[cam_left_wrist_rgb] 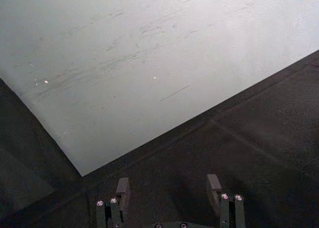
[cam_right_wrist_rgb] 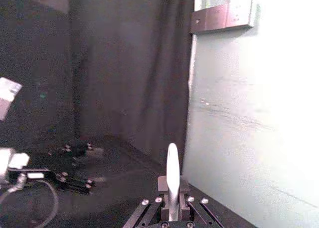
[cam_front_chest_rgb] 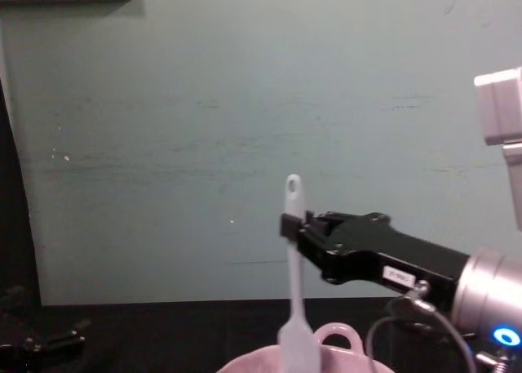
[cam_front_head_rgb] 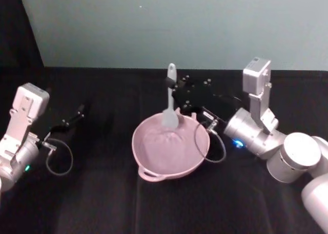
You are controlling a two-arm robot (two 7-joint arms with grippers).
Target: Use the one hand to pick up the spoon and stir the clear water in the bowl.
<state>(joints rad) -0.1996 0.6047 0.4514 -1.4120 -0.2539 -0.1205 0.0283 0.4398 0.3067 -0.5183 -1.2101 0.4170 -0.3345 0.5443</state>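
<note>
The bowl (cam_front_head_rgb: 154,173) sits mid-desk, and I count its far side as blocked. The spoon (cam_front_head_rgb: 170,107) stands nearly upright there, head down at the far rim, clamped high on the handle by my right claw (cam_front_head_rgb: 174,84). That claw's black body runs back to the right, just behind the bowl. A cable loop (cam_front_head_rgb: 211,148) hangs from that wrist by the bowl's right rim, so that flank is crowded too. The near and left parts of the bowl's mouth are open from above. The desk (cam_front_head_rgb: 102,203) is bare cloth in front of the bowl. It is also bare across to my left claw (cam_front_head_rgb: 80,111), which is well off to the left with its fingers spread. The wall (cam_front_chest_rgb: 163,144) closes the back.
</note>
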